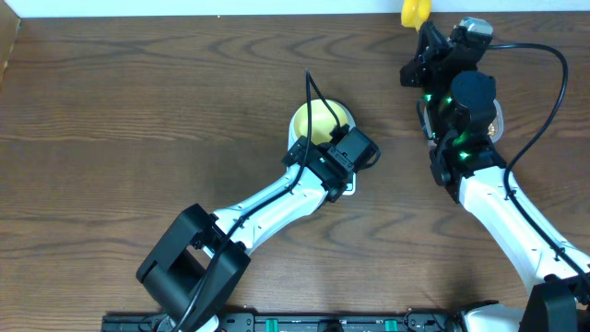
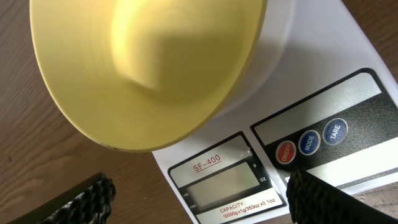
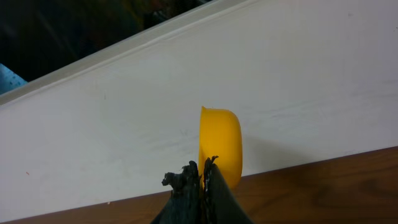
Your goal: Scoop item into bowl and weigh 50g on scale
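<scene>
Yellow plastic scoop [image 3: 221, 146] is sticking out past my right hand [image 3: 200, 180], which is clamping it tight, while the bowl [image 2: 143, 68] is sitting on the scale [image 2: 329, 62], left of that hand and nearer me, just ahead of my left hand [image 2: 205, 205], fingers spread.

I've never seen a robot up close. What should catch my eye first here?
A pale yellow bowl, seemingly empty, sits on a white scale in the middle of the table, with the left fingers open just above it. At the back edge, right of centre, the right fingers pinch a bright yellow scoop, held up against the white wall.
</scene>
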Controlling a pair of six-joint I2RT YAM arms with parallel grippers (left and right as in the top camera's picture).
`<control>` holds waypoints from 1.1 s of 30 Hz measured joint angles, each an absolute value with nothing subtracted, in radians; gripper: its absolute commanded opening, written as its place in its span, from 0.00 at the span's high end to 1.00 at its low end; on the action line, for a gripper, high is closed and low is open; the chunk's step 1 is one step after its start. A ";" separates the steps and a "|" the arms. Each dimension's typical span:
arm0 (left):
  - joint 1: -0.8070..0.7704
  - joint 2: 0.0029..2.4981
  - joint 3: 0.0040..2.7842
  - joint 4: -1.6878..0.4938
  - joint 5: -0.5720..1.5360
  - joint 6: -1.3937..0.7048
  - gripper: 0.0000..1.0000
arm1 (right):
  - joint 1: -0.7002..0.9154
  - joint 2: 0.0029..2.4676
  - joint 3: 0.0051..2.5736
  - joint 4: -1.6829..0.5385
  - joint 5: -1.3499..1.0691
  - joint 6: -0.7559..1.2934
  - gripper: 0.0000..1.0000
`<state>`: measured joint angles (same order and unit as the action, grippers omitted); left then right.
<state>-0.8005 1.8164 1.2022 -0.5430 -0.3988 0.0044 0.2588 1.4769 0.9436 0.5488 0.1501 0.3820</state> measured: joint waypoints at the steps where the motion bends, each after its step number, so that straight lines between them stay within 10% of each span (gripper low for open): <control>1: -0.801 1.816 1.202 -0.543 -0.399 0.004 0.10 | 0.259 1.477 0.944 0.549 0.150 0.382 0.99; 33: -0.801 1.861 1.202 -0.526 -0.422 0.027 0.10 | 0.259 1.477 0.944 0.551 0.150 0.382 0.99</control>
